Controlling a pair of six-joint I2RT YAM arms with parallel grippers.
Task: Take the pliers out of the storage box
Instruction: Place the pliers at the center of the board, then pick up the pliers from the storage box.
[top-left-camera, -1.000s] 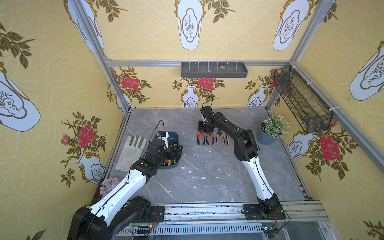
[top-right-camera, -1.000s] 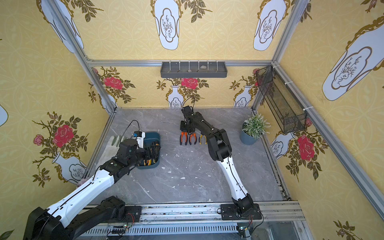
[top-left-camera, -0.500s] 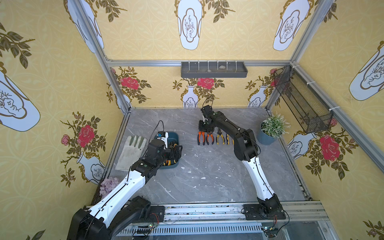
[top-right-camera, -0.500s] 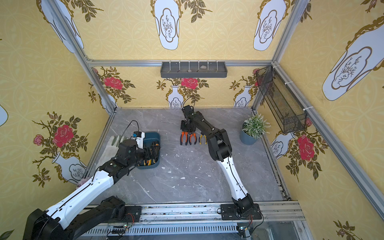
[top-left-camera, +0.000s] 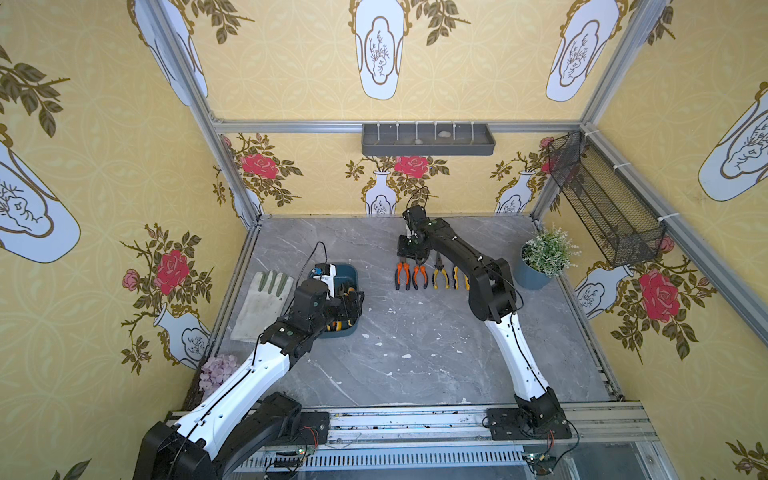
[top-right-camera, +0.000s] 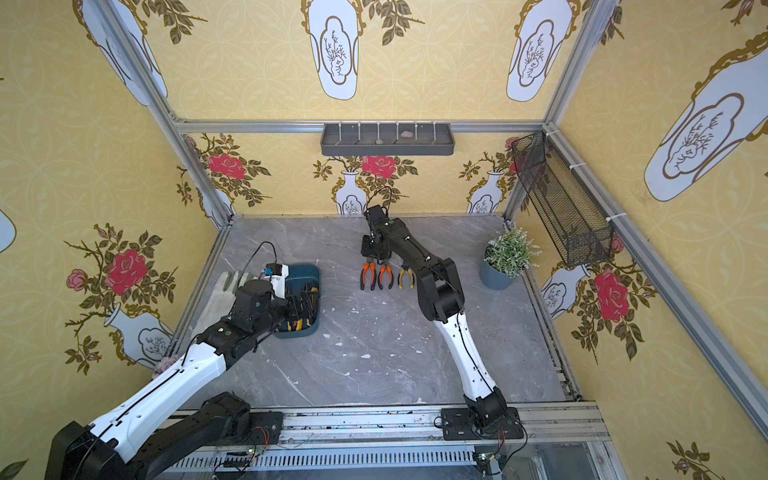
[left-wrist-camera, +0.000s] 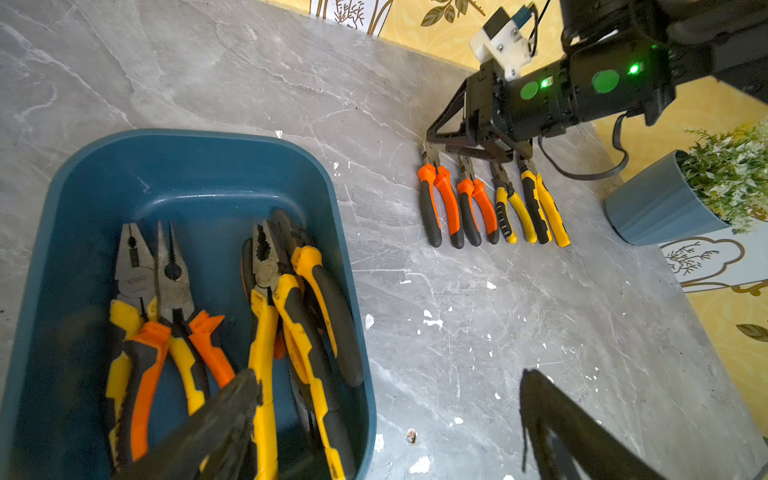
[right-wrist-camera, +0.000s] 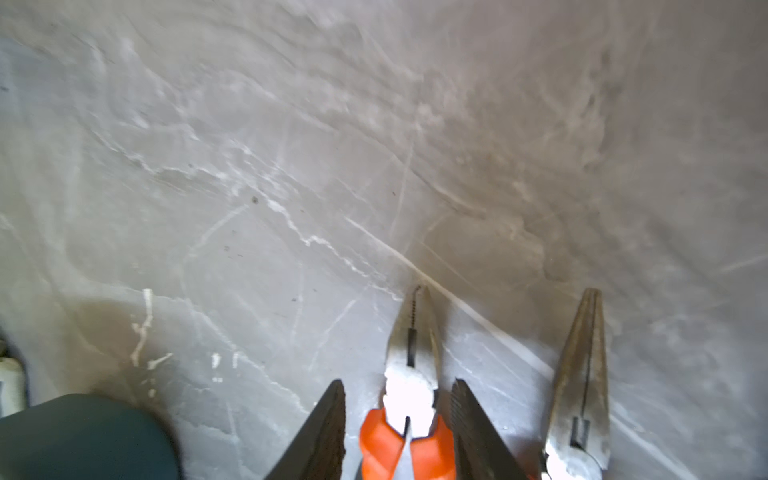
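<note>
Four pliers lie in a row at the far middle of the table, the right gripper parted astride the leftmost orange-handled pair; other pliers sit in the storage box at left, beneath the wide-spread left gripper.

The grey marble table bears the storage box, four pliers, a glove and a potted plant.

My camera views
Both top views look down on the whole table; wrist cameras sit close, sharing the pliers.
</note>
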